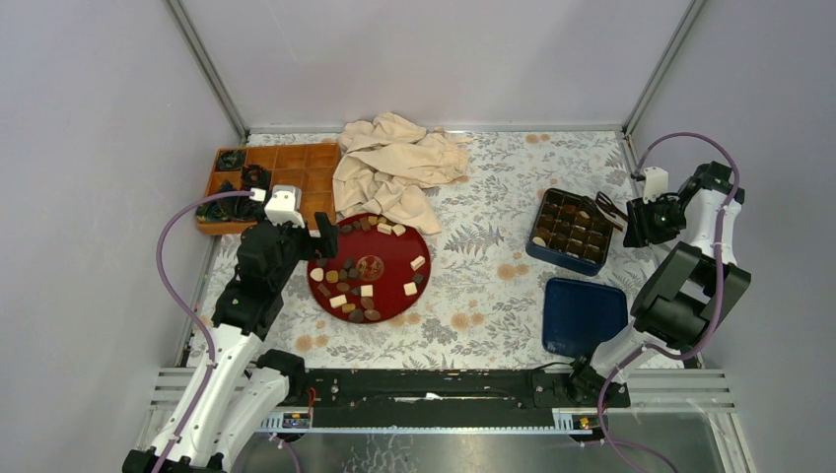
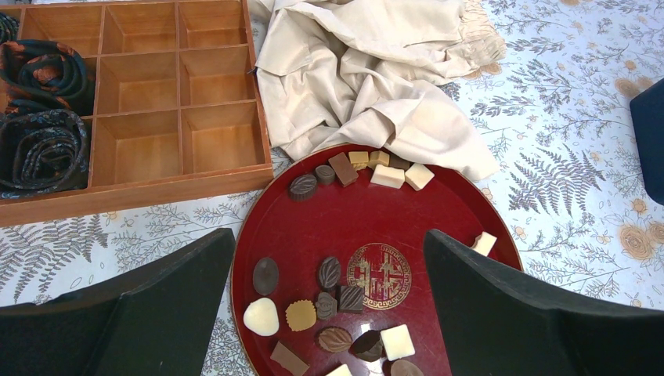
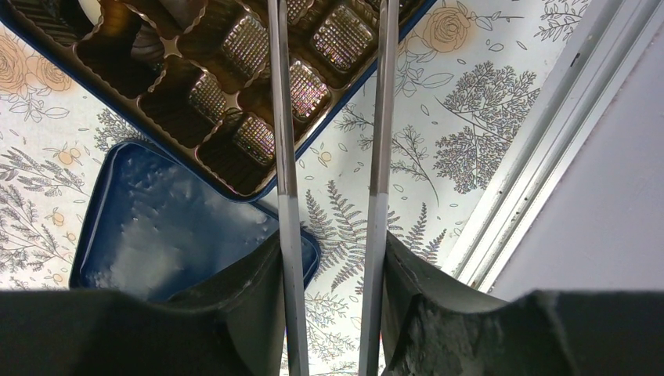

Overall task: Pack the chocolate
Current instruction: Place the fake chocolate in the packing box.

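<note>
— Table [image 1: 473, 330] first, please; what lies on it, from big to small?

— Flowered cover is over the whole table. A crumpled beige cloth [image 1: 394, 163] is at 12 o'clock; a wooden box [image 1: 296, 158] with compartments is at 10 o'clock, with dark rolled fabrics [image 2: 43, 149] in its left cells. A round red plate [image 1: 394, 251] sits at 9 o'clock from the centre, and the cloth lies over its far rim. A blue box [image 1: 558, 264] with a brown cell tray is at 2 o'clock; a blue lid [image 1: 582, 315] is at 4 o'clock, just beside the box.

— And the chocolate?

— The chocolate [image 2: 397, 341] lies spread on the red plate, in dark, light brown and cream pieces. One group is at the plate's 12 o'clock; a bigger group is at its 7 o'clock; a few cream pieces are at its 3 o'clock. Some cells of the blue box hold pieces too; others look empty.

— The pincers?

— The left gripper [image 2: 329, 243] hangs above the plate's 9 o'clock edge, with its fingers wide apart. The right gripper [image 3: 330, 251] is at the table's 3 o'clock side, closed on metal tongs [image 3: 283, 117]; the two blades stand apart and reach over the blue box.
</note>
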Motion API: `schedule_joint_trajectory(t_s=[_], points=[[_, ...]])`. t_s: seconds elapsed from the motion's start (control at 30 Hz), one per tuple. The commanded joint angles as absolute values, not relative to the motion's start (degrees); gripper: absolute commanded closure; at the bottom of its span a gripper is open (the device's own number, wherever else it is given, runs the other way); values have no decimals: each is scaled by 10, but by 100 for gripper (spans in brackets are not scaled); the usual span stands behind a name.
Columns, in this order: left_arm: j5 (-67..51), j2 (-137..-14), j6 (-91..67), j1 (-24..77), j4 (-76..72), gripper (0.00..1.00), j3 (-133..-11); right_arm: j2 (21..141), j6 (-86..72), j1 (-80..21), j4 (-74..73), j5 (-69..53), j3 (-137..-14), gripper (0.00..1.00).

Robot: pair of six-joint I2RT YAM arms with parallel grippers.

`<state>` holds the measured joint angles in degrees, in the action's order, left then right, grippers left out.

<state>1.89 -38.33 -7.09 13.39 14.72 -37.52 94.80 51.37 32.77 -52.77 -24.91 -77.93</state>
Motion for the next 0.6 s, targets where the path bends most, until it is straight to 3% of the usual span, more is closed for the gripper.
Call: schedule_joint_trajectory(t_s=[0.0,0.3,0.57], points=[[18,-381,-63,129,117,2,-373,928,515,324,-528,-266,-797,54],[17,-383,-63,129,117,2,-373,870,554,283,-583,-353,-797,55],[21,-383,-63,129,117,2,-373,787,533,114,-551,-451,-739,55]])
